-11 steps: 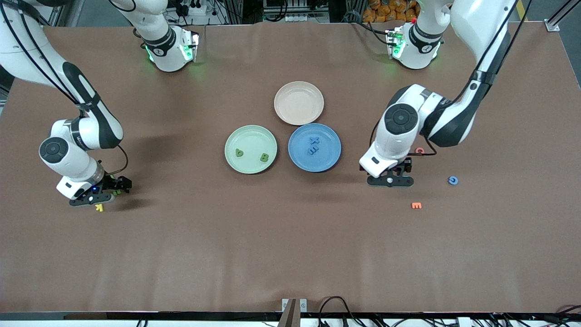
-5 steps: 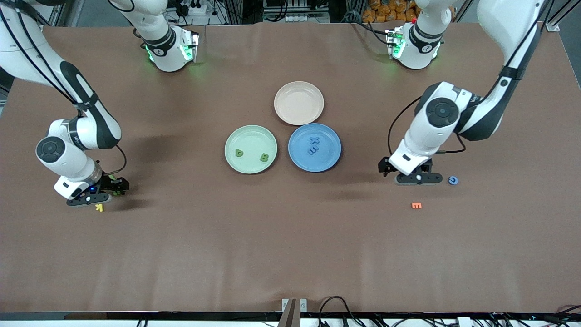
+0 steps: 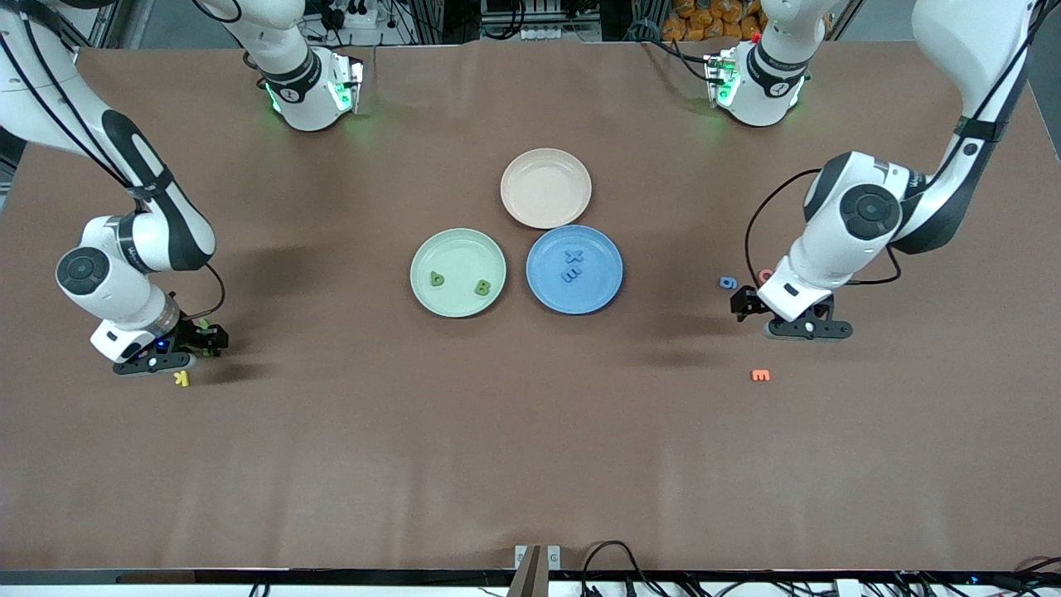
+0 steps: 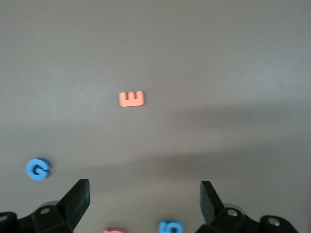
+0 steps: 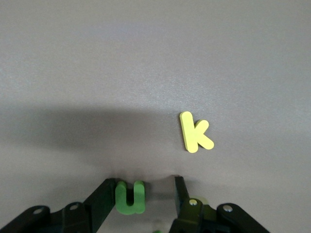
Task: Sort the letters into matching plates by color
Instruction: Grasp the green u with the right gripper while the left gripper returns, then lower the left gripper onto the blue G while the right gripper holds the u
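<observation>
The pale green plate (image 3: pixel 457 240) holds two green letters (image 3: pixel 437 279), and the blue plate (image 3: pixel 598 290) beside it holds two blue letters (image 3: pixel 573 265). My right gripper (image 3: pixel 207 340) (image 5: pixel 143 180) is low at the right arm's end of the table. Its jaws stand around a green U (image 5: pixel 130 196): one finger touches it, the other is a gap away. My left gripper (image 3: pixel 748 305) (image 4: pixel 144 187) hangs open and empty near the left arm's end. Under it lie a blue 6 (image 3: pixel 728 283) (image 4: pixel 170 226) and a blue G (image 4: pixel 38 169).
A beige plate (image 3: pixel 545 188) lies farther from the front camera than the two coloured plates. A yellow K (image 3: pixel 181 379) (image 5: pixel 195 131) lies beside the right gripper. An orange E (image 3: pixel 760 376) (image 4: pixel 131 99) and a red letter (image 3: pixel 766 274) lie near the left gripper.
The left arm has swung toward its own end of the table, uncovering the blue 6 and covering the G. The right gripper's jaws have narrowed around the green U.
</observation>
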`<state>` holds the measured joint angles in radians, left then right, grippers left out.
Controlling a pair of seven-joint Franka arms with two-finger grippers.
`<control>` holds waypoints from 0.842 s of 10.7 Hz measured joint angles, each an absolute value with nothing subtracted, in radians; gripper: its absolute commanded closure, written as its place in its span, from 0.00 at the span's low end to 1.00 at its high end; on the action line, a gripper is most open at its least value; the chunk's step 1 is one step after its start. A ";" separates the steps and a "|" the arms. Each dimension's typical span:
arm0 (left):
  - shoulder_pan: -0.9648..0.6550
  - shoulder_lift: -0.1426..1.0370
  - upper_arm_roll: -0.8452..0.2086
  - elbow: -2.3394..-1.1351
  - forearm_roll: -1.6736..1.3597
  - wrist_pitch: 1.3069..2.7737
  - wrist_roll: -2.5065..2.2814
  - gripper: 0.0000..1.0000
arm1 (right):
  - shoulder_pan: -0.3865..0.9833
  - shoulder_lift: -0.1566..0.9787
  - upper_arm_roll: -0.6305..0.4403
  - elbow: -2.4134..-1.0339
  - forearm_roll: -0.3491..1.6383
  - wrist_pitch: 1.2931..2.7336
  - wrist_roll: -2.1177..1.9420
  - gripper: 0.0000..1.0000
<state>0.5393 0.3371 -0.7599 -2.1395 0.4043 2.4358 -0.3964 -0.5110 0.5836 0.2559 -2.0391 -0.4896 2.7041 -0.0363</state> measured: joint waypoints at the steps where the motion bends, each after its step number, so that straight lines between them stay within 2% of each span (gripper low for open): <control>1: 0.568 0.333 -0.760 -2.147 0.404 2.436 -0.333 0.00 | -0.520 0.584 0.261 -2.039 -0.490 2.704 -0.036 0.57; 3: 0.608 0.329 -0.761 -2.156 0.412 2.436 -0.221 0.00 | -0.542 0.583 0.277 -2.038 -0.490 2.706 -0.036 0.67; 5: 0.612 0.329 -0.761 -2.164 0.475 2.435 -0.197 0.00 | -0.557 0.583 0.290 -2.038 -0.490 2.707 -0.035 0.69; 7: 0.631 0.330 -0.760 -2.173 0.542 2.434 -0.195 0.00 | -0.566 0.583 0.293 -2.038 -0.490 2.707 -0.035 0.75; 9: 0.663 0.353 -0.758 -2.174 0.566 2.435 -0.185 0.00 | -0.570 0.583 0.293 -2.037 -0.490 2.707 -0.034 0.86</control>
<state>0.6631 0.3531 -0.7583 -2.1744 0.5664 2.4347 -0.1855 -0.5701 0.5829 0.2930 -2.0374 -0.4896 2.7070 -0.0342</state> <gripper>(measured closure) 0.000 0.714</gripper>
